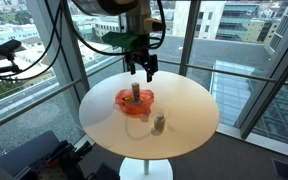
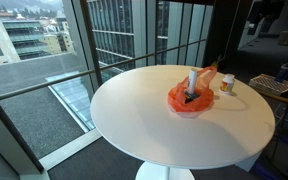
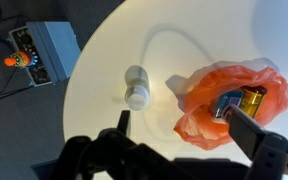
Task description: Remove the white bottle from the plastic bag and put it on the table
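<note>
Wrist view: gripper (image 3: 179, 135) hangs above the round white surface (image 3: 114, 50), jaws spread wide and empty. The orange plastic bag (image 3: 206, 100) lies right, mouth open, a bottle (image 3: 246, 100) showing inside. A small white bottle (image 3: 136, 86) lies beside it, apart. Grey box on the floor left; far edges near.

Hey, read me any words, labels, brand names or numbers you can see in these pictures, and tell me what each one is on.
No text can be read in any view.
Bottle lying on the table: no legible label.
Items in the orange plastic bag: the yellowish can shows no readable print, too blurred.
Grey box with buttons on the floor: any markings too small to read.
</note>
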